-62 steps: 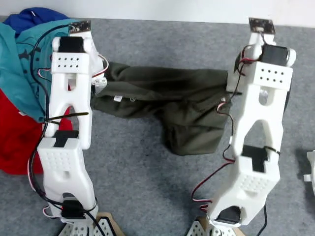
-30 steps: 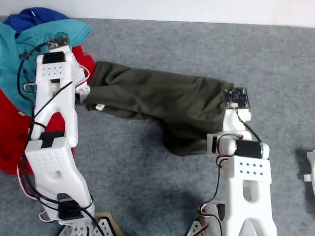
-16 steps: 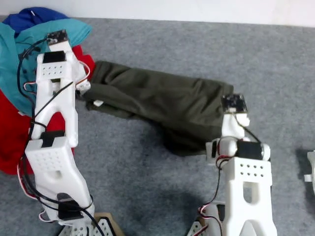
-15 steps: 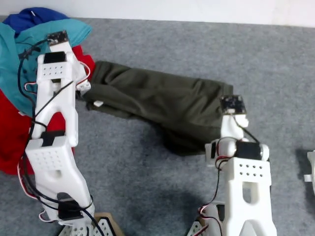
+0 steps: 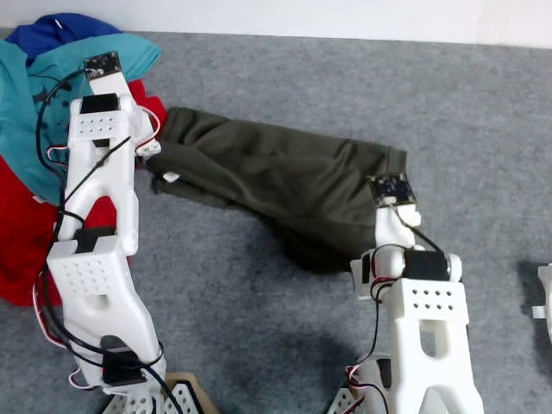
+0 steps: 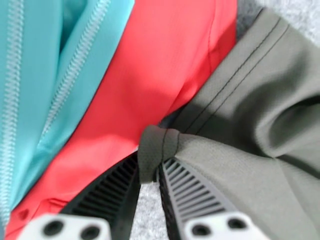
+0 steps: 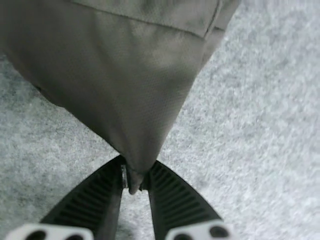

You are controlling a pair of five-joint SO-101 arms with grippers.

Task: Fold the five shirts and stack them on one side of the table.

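Olive shirt (image 5: 285, 181) mid-fold, rumpled on the desk (image 5: 483, 112)
Left end effector (image 6: 150, 172) and right end effector (image 7: 134, 180) each clamp a hem corner; the next move likely calls for drawing both corners across evenly to flatten it.

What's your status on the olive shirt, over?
Left gripper shut on olive shirt edge, red shirt right alongside. Right gripper shut on opposite corner.

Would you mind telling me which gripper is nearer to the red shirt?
Left. The left gripper pinches the olive shirt right beside the red shirt; the right gripper holds the olive shirt's far end, well away.
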